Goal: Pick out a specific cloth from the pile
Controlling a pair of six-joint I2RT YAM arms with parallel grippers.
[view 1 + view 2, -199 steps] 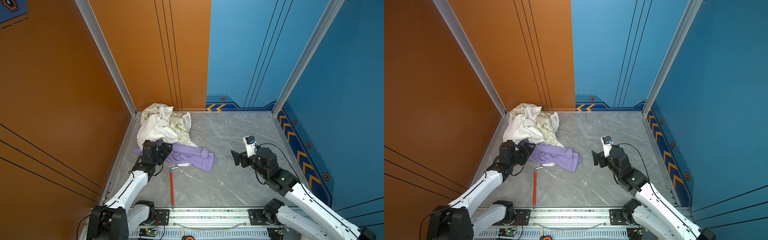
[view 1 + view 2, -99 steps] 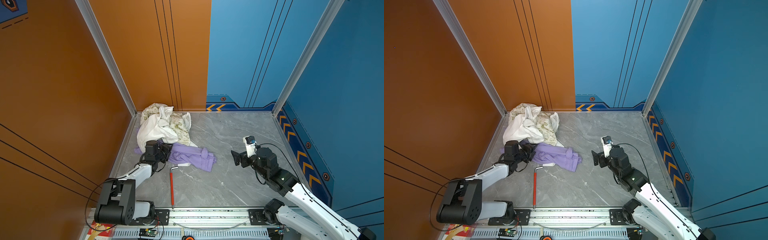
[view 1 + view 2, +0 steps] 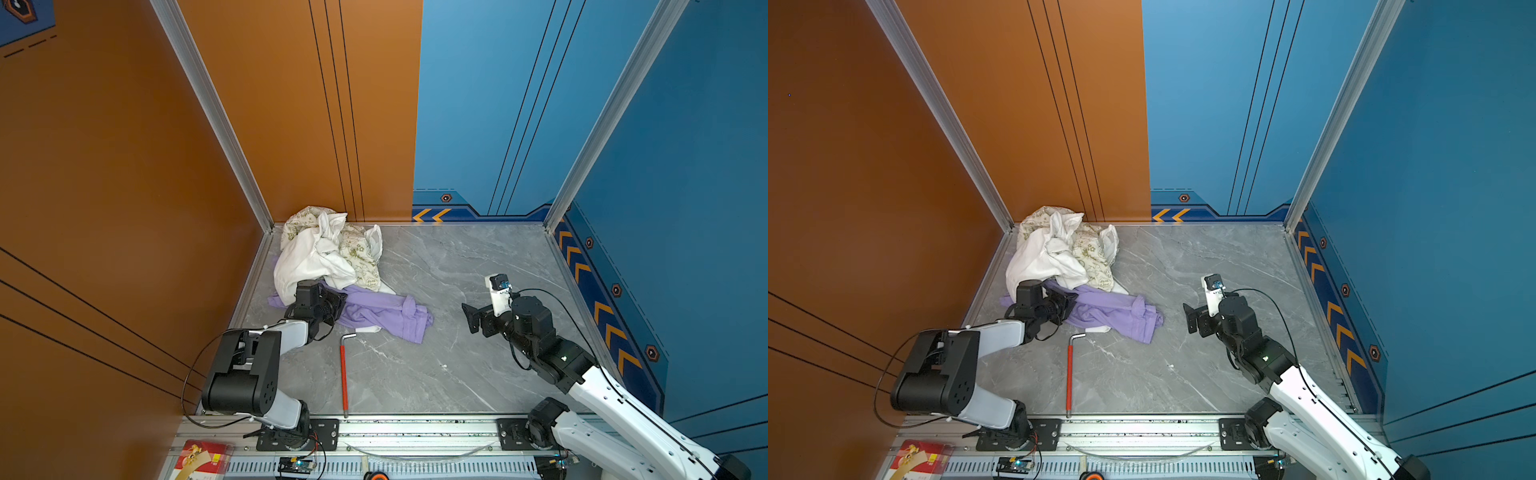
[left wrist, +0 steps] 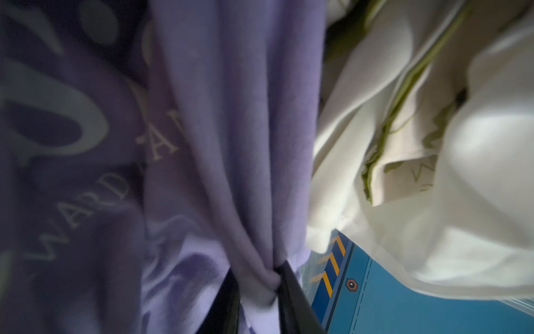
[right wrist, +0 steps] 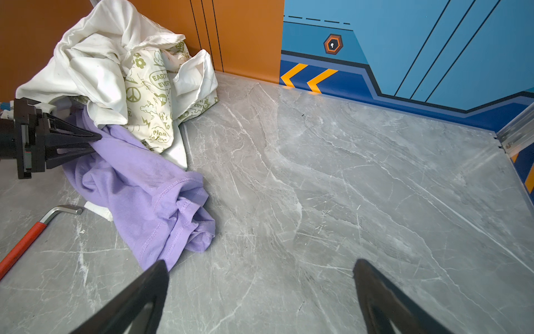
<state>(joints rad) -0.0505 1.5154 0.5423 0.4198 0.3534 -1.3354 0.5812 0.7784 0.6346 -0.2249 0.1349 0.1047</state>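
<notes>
The step in hand is the grasp itself. The left pincer (image 4: pixel 257 279) is clenched on a gathered fold of the purple T-shirt (image 4: pixel 231 144). In the left wrist view the fabric bunches into a tight neck between the two black fingers, and white lettering shows on the shaded part beside it. In both top views that pincer (image 3: pixel 333 300) sits low at the near edge of the pile (image 3: pixel 320 253), where the purple fabric comes out from under the white garment (image 3: pixel 303 262) and the printed cream garment (image 3: pixel 359 253).

The T-shirt (image 3: pixel 386 316) lies on the grey worktop (image 3: pixel 478 257). Its far part is tucked beneath the heap in the back left corner, and its free end is crumpled toward the middle. A red-handled hex key (image 3: pixel 344 374) lies near its front edge; I cannot tell whether the two touch.

The right pincer (image 5: pixel 260 269) hangs released over bare worktop, well apart from the clothes, with nothing between its fingers.

The next move likely calls for a pull up and away from the corner, toward the open middle. It should be slow enough that the white garment resting on the shirt slides off rather than rides along. Only a narrow fold is pinched, so a sharp tug could slip it free. The idle right arm could take the free end if the heap drags.
</notes>
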